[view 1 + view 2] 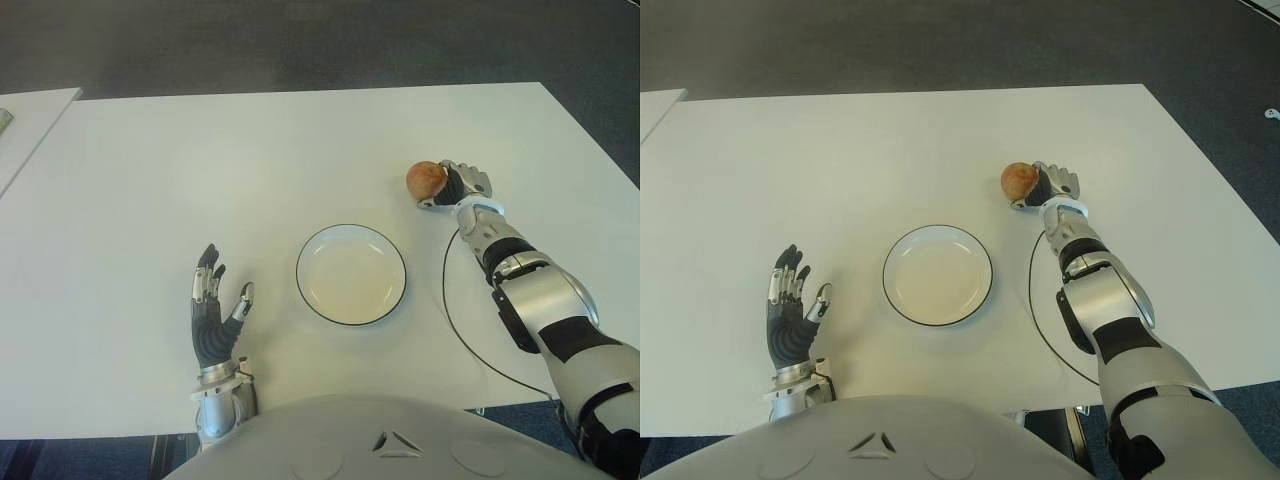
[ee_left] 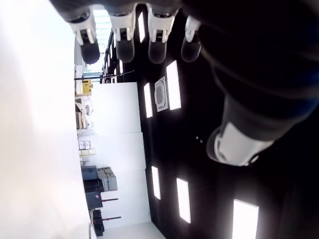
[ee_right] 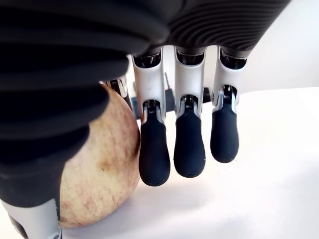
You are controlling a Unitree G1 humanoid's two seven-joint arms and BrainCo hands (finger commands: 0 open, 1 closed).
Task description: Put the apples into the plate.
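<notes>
One reddish-yellow apple sits on the white table, to the right of and beyond the plate. My right hand is pressed against its right side. In the right wrist view the apple lies between the thumb and the curled fingers, touching the palm and the first finger. The white plate with a dark rim lies empty at the table's middle front. My left hand shows left of the plate, with its fingers spread, holding nothing.
A thin black cable loops over the table between the plate and my right forearm. The corner of a second white table shows at the far left. Dark floor lies beyond the table's far and right edges.
</notes>
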